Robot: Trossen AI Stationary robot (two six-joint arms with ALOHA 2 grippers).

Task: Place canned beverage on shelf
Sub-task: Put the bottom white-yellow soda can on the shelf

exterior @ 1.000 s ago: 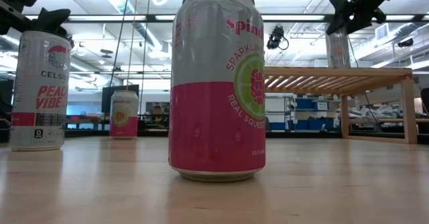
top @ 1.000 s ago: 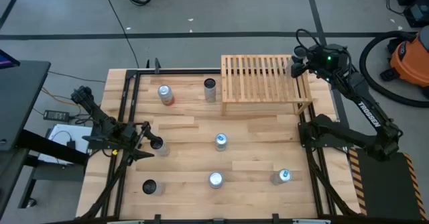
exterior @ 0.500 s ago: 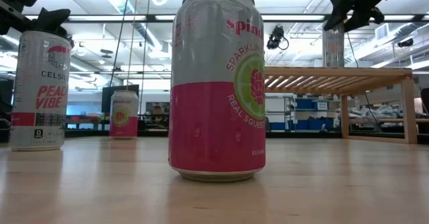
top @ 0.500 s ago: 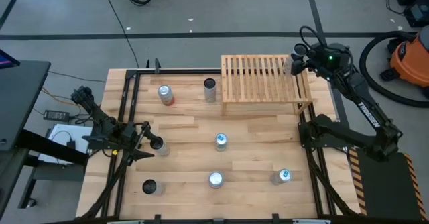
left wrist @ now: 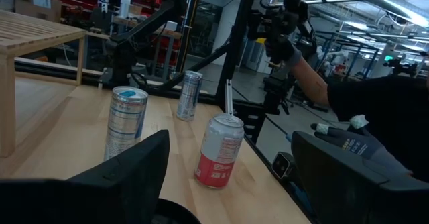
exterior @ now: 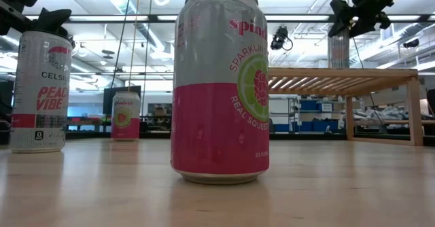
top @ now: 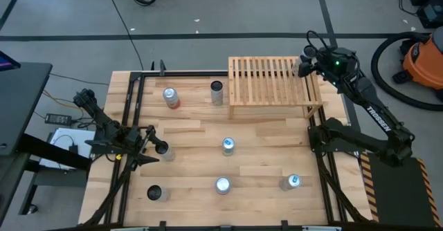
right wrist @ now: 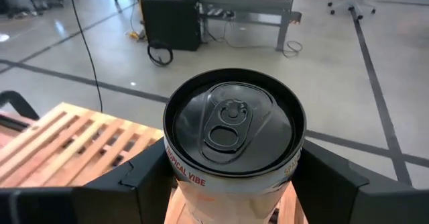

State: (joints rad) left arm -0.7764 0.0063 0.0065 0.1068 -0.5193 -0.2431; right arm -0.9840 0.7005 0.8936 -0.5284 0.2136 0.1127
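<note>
Silver can [right wrist: 232,143] upright on the slatted shelf [top: 270,79] — right end.

Eight cans in all: seven stand on the table [top: 263,169], one [top: 299,66] stands on the shelf [top: 270,82] at its three o'clock end. One shelf, two arms.

"PEACH VIBE" can [exterior: 41,91] (brand "CELSIUS")

From my station, the can [right wrist: 233,143] between the right gripper's fingers [right wrist: 151,177] ran off the wrist picture's bottom edge, hiding its base. In the high view it [top: 298,66] was too small to read. The shelf [left wrist: 27,43] was cropped.
</note>
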